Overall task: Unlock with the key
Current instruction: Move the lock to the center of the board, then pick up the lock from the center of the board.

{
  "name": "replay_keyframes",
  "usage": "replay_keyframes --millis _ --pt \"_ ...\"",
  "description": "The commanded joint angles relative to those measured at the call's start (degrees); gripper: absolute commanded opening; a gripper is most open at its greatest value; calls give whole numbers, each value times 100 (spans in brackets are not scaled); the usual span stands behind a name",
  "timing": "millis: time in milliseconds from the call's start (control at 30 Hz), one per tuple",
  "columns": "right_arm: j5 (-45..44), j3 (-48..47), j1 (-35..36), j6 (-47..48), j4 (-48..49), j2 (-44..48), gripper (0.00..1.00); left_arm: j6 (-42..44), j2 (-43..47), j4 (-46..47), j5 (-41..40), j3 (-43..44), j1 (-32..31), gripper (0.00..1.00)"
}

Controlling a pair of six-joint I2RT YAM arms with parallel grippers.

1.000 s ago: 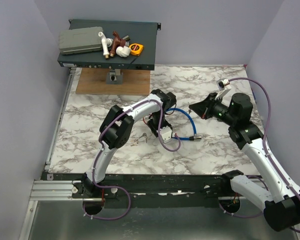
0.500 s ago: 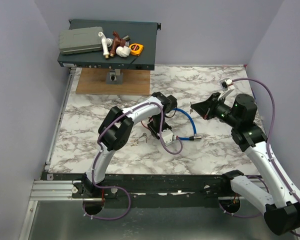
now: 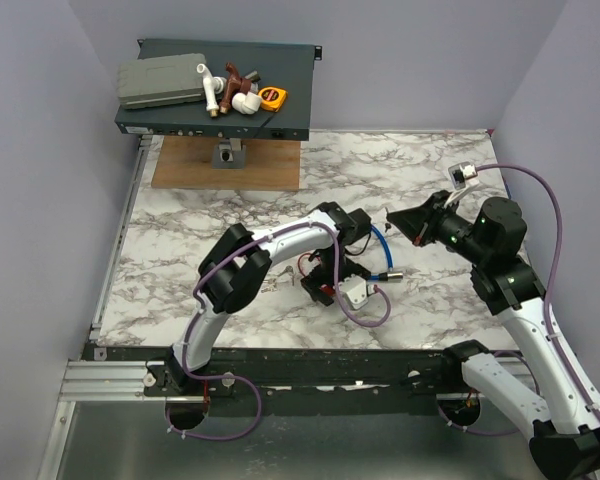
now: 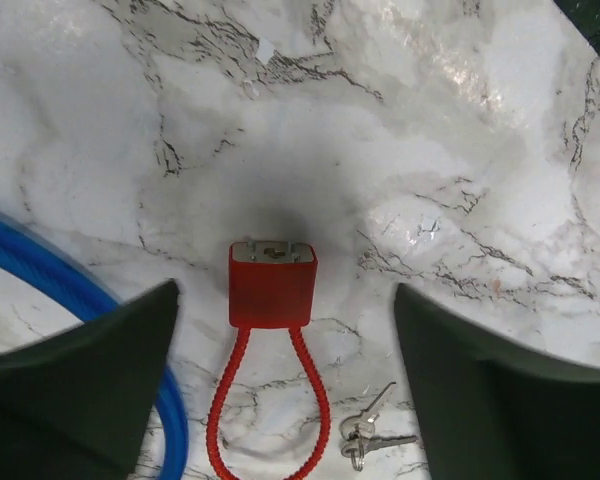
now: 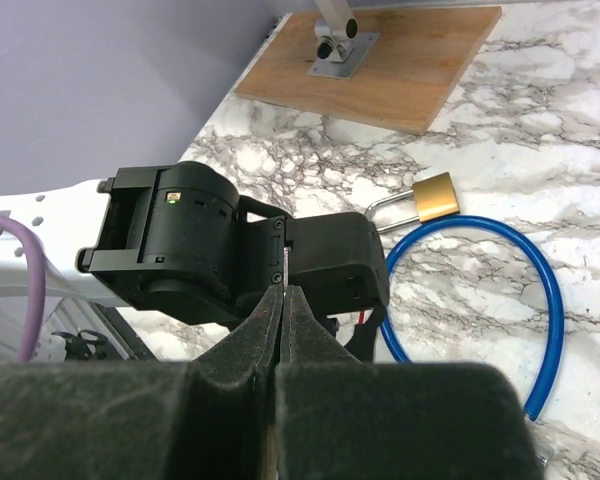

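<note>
Because the keys (image 4: 365, 441) are lying loose beside the red lock (image 4: 272, 285), we are hovering the left tool (image 4: 285, 300) wide above the lock, the right tool (image 5: 282, 296) hanging pinched closed.

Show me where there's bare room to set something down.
Free: marble left of the left arm, from the wooden board to the near edge; also the far right corner beyond the right fingers. Crowded: mid-table, where red cable lock, keys, blue cable lock and brass padlock cluster by the left fingers.
</note>
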State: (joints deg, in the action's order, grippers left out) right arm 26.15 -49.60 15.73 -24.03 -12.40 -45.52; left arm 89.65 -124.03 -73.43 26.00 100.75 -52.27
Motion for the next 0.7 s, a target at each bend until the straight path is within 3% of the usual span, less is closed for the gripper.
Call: replay_keyframes --millis 0,433,533,667 --pt "-127 -102 -35 -31 -192 43 1 -273 366 480 106 -507 50 98" --pt "-242 -215 -35 77 -313 34 1 -156 198 956 -124 -505 67 98" --pt "-265 -222 -35 93 -324 40 1 -147 240 1075 -241 -696 81 89" --pt "-273 -200 -35 101 -324 18 1 -336 310 1360 -492 -969 62 60"
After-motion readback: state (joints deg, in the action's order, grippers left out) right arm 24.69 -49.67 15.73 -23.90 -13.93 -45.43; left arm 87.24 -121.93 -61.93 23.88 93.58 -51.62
